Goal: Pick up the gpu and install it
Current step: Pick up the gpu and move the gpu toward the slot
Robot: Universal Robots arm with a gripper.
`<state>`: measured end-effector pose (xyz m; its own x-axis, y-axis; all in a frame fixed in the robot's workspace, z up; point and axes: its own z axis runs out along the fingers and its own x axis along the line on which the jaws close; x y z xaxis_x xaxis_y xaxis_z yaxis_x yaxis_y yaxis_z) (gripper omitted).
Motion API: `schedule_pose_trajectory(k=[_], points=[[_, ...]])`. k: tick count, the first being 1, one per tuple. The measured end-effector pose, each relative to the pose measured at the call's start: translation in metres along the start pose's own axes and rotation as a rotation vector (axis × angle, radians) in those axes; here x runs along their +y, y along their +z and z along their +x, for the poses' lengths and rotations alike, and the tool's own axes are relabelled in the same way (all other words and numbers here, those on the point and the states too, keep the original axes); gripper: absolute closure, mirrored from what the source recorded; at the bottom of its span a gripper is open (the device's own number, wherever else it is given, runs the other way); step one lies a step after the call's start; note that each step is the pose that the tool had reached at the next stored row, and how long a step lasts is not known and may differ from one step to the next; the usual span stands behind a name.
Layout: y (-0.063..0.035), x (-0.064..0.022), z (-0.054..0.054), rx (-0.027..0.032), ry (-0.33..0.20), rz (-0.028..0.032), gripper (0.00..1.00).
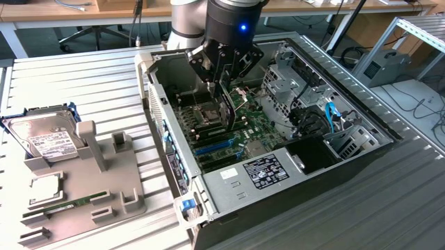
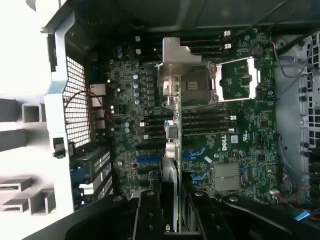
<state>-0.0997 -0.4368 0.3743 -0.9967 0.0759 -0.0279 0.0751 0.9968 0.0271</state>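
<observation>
The black two-fingered claw (image 1: 224,86) is clamped on the gpu (image 1: 226,112), a thin green circuit card with a silver metal end bracket. The card hangs on edge straight below the fingers, and in the wrist view it runs as a narrow strip out from between them (image 2: 175,150). Holding it upright and edge-down looks meant to present its connector edge to the board. Directly beneath the claw lies the green motherboard (image 1: 245,130) of the open black-and-grey metal computer case (image 1: 156,94), its blue expansion slots (image 1: 212,148) just beyond the card's lower end. The card appears to be poised above the board and not seated. Well apart from the claw, toward the exterior view's left, a grey moulded parts tray (image 1: 104,182) carries a silver hard drive with a white label (image 1: 49,138) and a slim green memory stick (image 1: 66,204). Everything rests on a grey ribbed metal tabletop (image 1: 83,78). Behind the claw are wooden desks (image 1: 41,10) and loose cables.
</observation>
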Motion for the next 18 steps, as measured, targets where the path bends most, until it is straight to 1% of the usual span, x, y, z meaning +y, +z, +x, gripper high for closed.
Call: schedule_pose_trajectory(k=[1,3,7,9,18], points=[[0.0013,0.0005,-0.002,0.0,0.0,0.0001,0.74],[0.0057,0.0032,-0.012,0.0,0.0,0.0,0.74],[0.0067,0.0036,-0.018,0.0,0.0,0.0,0.74],[0.0074,0.004,-0.023,0.0,0.0,0.0,0.74],[0.0098,0.0048,-0.035,0.0,0.0,0.0,0.74]])
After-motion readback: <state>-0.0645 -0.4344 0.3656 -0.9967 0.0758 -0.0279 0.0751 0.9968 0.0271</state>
